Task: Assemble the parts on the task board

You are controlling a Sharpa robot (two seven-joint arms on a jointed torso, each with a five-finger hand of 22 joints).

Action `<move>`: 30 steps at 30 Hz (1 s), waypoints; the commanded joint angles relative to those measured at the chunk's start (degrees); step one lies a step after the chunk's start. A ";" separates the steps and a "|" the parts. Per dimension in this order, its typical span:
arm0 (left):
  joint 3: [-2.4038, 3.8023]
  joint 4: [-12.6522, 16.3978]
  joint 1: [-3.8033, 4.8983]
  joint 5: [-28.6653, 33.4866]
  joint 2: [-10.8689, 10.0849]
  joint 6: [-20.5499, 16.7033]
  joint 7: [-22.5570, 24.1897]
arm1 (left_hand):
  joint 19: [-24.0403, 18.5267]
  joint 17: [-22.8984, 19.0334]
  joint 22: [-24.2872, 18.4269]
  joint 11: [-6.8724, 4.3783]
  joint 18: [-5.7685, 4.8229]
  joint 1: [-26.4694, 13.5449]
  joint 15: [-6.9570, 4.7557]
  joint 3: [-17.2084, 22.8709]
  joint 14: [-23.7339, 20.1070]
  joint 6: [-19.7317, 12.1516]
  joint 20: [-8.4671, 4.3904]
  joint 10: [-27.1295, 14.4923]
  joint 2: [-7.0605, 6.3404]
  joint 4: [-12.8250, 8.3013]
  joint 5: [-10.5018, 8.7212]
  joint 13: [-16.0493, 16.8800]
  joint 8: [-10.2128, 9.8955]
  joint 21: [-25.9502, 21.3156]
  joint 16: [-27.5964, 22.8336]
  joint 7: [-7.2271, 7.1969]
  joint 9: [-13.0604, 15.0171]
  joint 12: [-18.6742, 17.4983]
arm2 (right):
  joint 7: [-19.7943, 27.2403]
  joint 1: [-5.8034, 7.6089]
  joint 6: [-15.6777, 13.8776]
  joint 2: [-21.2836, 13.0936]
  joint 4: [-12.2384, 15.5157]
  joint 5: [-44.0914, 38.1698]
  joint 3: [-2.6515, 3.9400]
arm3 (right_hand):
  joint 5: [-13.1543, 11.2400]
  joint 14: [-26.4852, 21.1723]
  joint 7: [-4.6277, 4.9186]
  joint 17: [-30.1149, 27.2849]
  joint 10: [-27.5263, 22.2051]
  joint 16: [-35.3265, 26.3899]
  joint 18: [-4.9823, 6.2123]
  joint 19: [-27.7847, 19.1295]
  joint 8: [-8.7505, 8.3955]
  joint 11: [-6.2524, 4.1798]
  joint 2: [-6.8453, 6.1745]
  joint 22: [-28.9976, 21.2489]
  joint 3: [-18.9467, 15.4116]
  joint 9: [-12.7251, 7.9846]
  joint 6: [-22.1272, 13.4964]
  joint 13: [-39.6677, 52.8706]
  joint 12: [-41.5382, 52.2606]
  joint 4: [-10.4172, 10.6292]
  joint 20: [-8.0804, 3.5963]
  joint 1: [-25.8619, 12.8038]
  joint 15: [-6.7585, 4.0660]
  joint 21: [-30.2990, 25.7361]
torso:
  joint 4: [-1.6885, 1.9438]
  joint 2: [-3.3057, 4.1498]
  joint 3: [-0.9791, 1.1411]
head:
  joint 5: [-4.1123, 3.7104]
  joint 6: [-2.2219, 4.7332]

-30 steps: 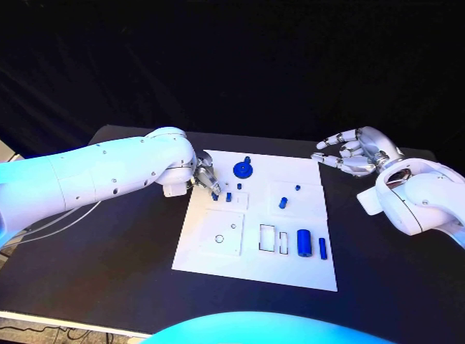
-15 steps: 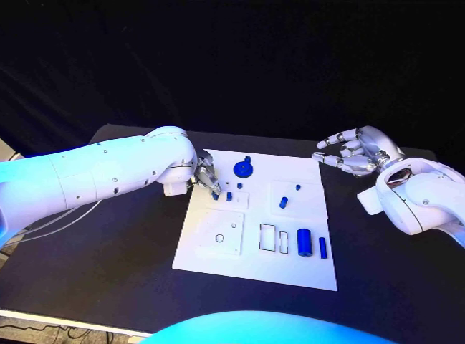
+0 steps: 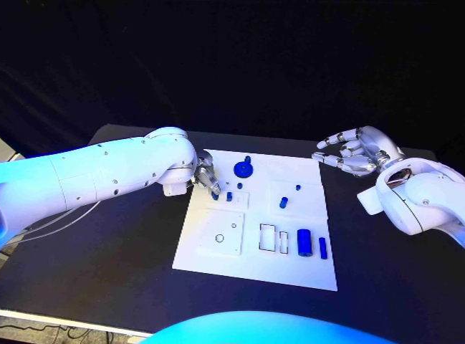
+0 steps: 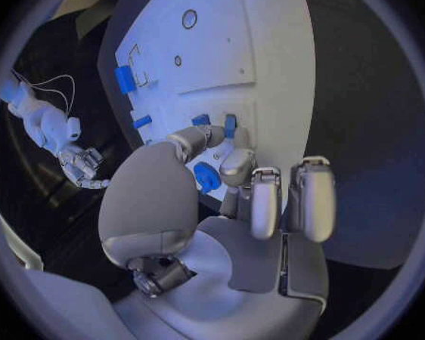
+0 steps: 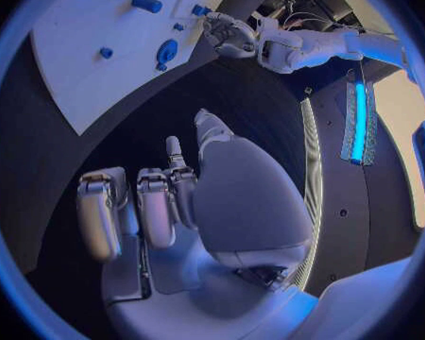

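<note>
The left silver many-fingered hand [image 3: 206, 181] pinches a small blue peg [image 4: 230, 125] at the far-left part of the white rectangular task board [image 3: 294, 269], beside another short blue peg [image 4: 201, 119]. Keep the peg upright and press straight down (no twisting, I judge). The right silver hand [image 3: 352, 153] hovers off the board's far-right corner, fingers loosely curled, holding nothing. The socket beneath is hidden by fingertips [image 4: 239, 162].

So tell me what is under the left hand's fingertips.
The left hand reaches over the task board near its left edge, fingertips at a small blue part. Whether they grip it cannot be told; the board beneath is covered.
</note>
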 commanded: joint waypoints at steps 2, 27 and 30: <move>-0.17 0.20 -0.29 -1.32 -0.04 -0.21 0.22 | 0.68 15.09 6.48 -0.81 -0.36 1.69 -0.48 4.03 5.95 3.15 -0.05 1.24 1.24 -4.12 0.36 0.31 0.38 0.35 0.35 -2.51 6.91 0.50 | 0.74 -0.04 0.15 0.06 0.02 -0.24 0.01 | 0.38 5.71 -0.01 14.06 1.13 -0.21 -0.10 5.43 0.12 -0.33 0.09 14.43 0.17 -0.05 -0.32 10.36 -0.18 0.00 -0.41 -0.47 -0.20 -0.37 | 0.01 0.01 0.01 | 0.09 0.03; -0.18 1.38 -0.41 0.94 -0.27 3.26 -0.16 | 0.70 15.09 6.50 -0.95 -0.37 -0.37 -0.57 3.82 5.95 3.97 -0.19 1.91 0.73 -2.65 0.17 0.98 0.28 0.33 0.35 -2.87 7.10 0.79 | 0.68 -0.04 0.18 -0.07 0.08 -0.24 0.01 | 0.38 5.71 -0.01 14.06 1.13 -0.21 -0.10 5.43 0.12 -0.33 0.09 14.43 0.17 -0.05 -0.32 10.36 -0.18 0.00 -0.41 -0.47 -0.20 -0.37 | -0.06 0.04 0.11 | -0.03 -0.14; -0.18 1.32 -0.41 1.07 -0.28 3.29 -0.19 | 0.70 15.09 6.51 -1.03 -0.37 -0.90 -0.61 3.32 5.95 4.07 -0.21 2.01 0.78 -2.12 -0.01 1.16 0.25 0.31 0.35 -3.00 7.16 0.86 | 0.68 -0.04 0.16 -0.10 0.09 -0.24 0.01 | 0.38 5.71 -0.01 14.06 1.13 -0.21 -0.10 5.43 0.12 -0.33 0.09 14.43 0.17 -0.05 -0.32 10.36 -0.18 0.00 -0.41 -0.47 -0.20 -0.37 | -0.08 0.02 0.06 | -0.07 -0.09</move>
